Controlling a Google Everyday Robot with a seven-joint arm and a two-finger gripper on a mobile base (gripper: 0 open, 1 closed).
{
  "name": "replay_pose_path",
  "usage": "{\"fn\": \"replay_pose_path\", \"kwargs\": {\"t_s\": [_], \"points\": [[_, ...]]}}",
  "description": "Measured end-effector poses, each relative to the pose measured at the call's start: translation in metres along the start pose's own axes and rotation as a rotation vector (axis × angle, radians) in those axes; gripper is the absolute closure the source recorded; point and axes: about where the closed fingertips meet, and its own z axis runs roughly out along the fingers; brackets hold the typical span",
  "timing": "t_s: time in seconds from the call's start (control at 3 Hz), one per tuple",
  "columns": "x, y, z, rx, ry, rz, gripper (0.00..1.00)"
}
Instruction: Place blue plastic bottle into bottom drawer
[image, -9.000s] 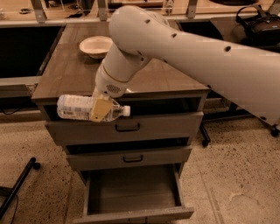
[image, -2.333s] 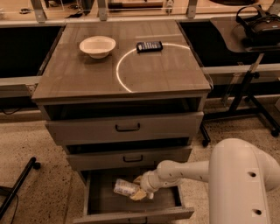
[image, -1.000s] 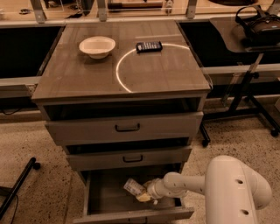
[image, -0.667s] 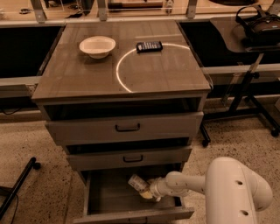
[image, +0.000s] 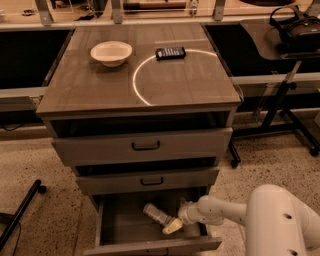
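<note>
The blue plastic bottle (image: 156, 214), clear and crinkled, lies slanted inside the open bottom drawer (image: 120, 225), its far end pointing to the back left. My gripper (image: 171, 225) reaches into the drawer from the right, low over the wood floor, and is open at the bottle's near right end. The white arm (image: 225, 210) comes in from the lower right.
Two shallower drawers with dark handles (image: 145, 146) sit above, both slightly open. On the cabinet top stand a white bowl (image: 111, 52) and a dark phone-like device (image: 170, 52). A black stand leg (image: 22, 210) is at the left, and a desk frame (image: 280, 100) at the right.
The gripper has carried the bottle from above the cabinet down into the bottom drawer. Over the last second the gripper has opened and shifted a little to the right inside the drawer.
</note>
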Motion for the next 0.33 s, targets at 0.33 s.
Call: {"fn": "replay_pose_path", "kwargs": {"t_s": [0.33], "points": [[0.001,0.0103,-0.0354,-0.012,-0.067,0.01,0.0]]}}
